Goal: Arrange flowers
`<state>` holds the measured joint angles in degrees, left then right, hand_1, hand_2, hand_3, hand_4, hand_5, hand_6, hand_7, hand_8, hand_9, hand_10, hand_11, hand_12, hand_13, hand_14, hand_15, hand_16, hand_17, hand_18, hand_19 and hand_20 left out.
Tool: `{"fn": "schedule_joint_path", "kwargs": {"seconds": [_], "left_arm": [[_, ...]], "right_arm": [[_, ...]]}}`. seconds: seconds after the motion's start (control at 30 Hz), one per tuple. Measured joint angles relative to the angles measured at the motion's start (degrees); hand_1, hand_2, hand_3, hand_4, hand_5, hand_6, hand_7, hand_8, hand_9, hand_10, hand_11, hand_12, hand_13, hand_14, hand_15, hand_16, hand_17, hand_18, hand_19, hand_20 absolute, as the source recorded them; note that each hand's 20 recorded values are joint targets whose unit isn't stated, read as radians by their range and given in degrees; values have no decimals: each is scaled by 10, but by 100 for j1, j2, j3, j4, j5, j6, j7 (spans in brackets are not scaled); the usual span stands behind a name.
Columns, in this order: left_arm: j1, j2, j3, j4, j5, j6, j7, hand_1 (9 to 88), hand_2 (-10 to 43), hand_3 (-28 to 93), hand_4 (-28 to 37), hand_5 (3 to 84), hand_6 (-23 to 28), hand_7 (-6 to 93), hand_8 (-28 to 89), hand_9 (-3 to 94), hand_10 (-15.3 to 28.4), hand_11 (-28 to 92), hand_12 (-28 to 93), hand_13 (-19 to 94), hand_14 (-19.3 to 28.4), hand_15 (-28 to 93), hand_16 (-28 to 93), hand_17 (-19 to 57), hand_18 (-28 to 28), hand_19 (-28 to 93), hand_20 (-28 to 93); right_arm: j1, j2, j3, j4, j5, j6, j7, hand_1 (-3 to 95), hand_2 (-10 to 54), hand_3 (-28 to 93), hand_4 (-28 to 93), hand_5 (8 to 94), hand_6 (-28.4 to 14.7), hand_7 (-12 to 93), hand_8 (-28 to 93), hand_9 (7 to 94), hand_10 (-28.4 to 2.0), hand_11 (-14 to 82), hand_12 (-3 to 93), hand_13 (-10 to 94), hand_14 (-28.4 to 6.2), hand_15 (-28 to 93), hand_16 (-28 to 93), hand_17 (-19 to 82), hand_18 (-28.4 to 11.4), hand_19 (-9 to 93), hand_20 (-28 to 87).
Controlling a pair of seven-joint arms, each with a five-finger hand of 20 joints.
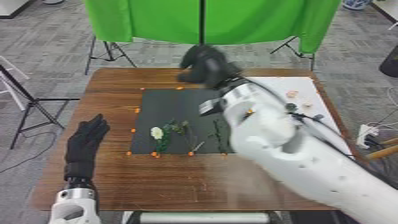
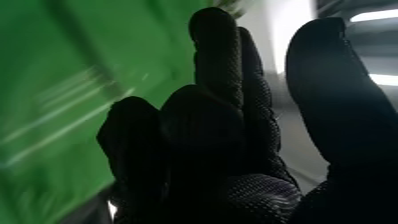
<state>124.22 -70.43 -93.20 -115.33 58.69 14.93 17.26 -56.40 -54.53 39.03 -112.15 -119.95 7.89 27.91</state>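
Note:
My right hand [image 1: 209, 66] is raised over the far edge of the dark mat [image 1: 169, 107], blurred in the head view. In the right wrist view the same hand [image 2: 213, 135] is open, its thumb apart from the fingers, with nothing between them. A white flower [image 1: 157, 132] with a green stem lies on the mat's near left part. Beside it lie leafy green stems [image 1: 187, 129] and another thin green stem [image 1: 218, 131]. My left hand [image 1: 84, 145] is open at the table's left side, left of the mat.
A white sheet [image 1: 324, 117] on the table's right side carries small pale pink pieces [image 1: 291, 94] and a dark green piece [image 1: 290, 106]. Orange markers [image 1: 155, 154] line the mat. A green cloth [image 1: 258, 22] hangs on stands behind the brown table [image 1: 169, 182].

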Motion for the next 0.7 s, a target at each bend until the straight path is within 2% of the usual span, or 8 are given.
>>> {"fn": "schedule_joint_path", "kwargs": {"seconds": [0.1, 0.23, 0.37, 0.5, 0.7], "left_arm": [[64, -11, -30, -35, 11, 3, 3, 202, 197, 610, -283, 426, 90, 41, -51, 372, 138, 152, 105, 274, 164, 224, -13, 55, 123, 95, 195], [105, -31, -52, -57, 31, 3, 5, 205, 192, 610, -283, 426, 89, 40, -50, 372, 138, 151, 105, 274, 165, 225, -13, 55, 123, 95, 195], [108, -35, -56, -63, 46, 3, 3, 207, 187, 613, -283, 425, 89, 40, -50, 371, 137, 151, 106, 274, 165, 226, -14, 55, 124, 94, 195], [107, -36, -58, -63, 57, 0, -4, 210, 183, 613, -283, 425, 89, 40, -50, 372, 137, 152, 106, 274, 165, 226, -14, 55, 123, 94, 195], [103, -41, -59, -63, 66, -4, -26, 211, 177, 618, -283, 424, 88, 40, -50, 371, 139, 150, 106, 275, 166, 227, -13, 54, 124, 94, 196]], "right_arm": [[-369, 621, 851, -187, 0, -693, 51, 408, -95, 652, -163, 660, 5, 158, -85, 725, -147, 239, 263, 828, -52, 674, 350, 615, -130, 932, 643], [-896, 1403, 1617, 8, 7, -1514, 257, 396, -95, 648, -160, 649, 7, 153, -84, 711, -151, 231, 262, 823, -54, 677, 345, 614, -130, 932, 640], [-1578, 1861, 2171, 379, -62, -1575, 651, 389, -95, 647, -164, 626, 7, 144, -82, 701, -158, 224, 262, 822, -56, 678, 340, 614, -131, 932, 637], [-2301, 1903, 2791, 514, -152, -1545, 836, 378, -95, 649, -165, 621, 8, 142, -82, 696, -159, 216, 260, 822, -57, 680, 337, 612, -131, 932, 635], [-2678, 1878, 2736, 767, -129, -1450, 843, 374, -95, 651, -169, 588, 9, 134, -83, 672, -162, 190, 248, 820, -55, 679, 336, 612, -132, 932, 635]]}}
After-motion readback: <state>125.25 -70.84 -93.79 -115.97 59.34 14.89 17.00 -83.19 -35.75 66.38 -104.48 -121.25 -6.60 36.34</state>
